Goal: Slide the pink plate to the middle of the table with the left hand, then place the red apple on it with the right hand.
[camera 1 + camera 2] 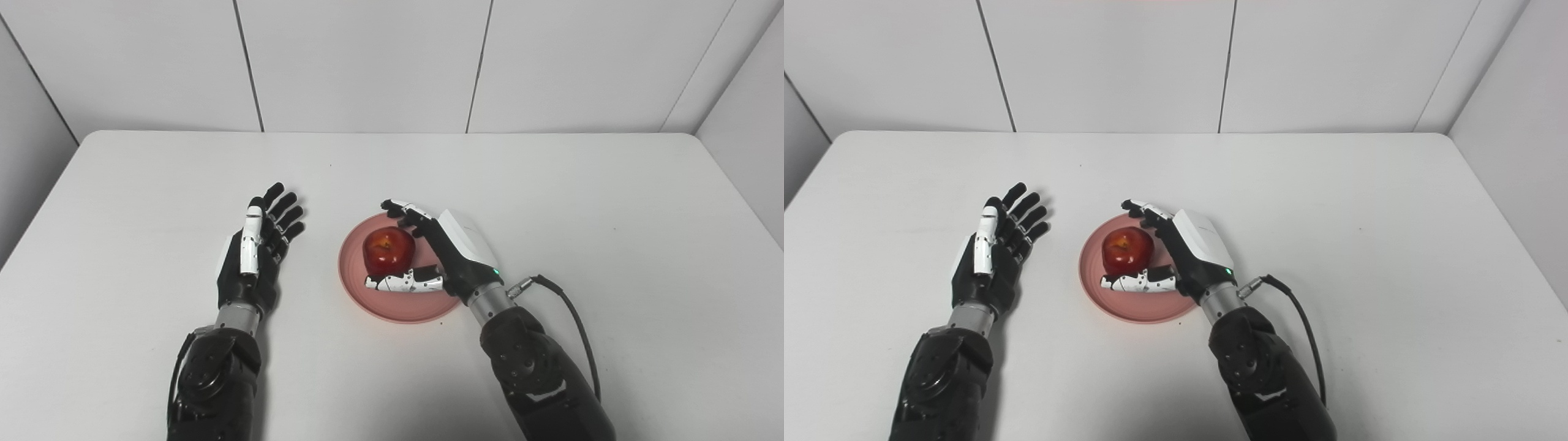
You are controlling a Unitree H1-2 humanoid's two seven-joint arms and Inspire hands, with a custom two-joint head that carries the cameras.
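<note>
Red apple [388, 249] sits on pink plate [355, 282], mid-surface [551, 202]. Your right hand [450, 248] cups it, fingers [404, 211] loosely spread, contact unclear. Left hand [257, 251] at 9 o'clock, fingers spread, idle: plate job likely finished.

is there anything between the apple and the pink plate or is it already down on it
Nothing visible stands between them. The red apple already sits inside the pink plate, with the right hand cupped around it, thumb in front and fingers behind. Whether the hand still grips it, I cannot tell. The left hand lies open, apart from the plate.
</note>
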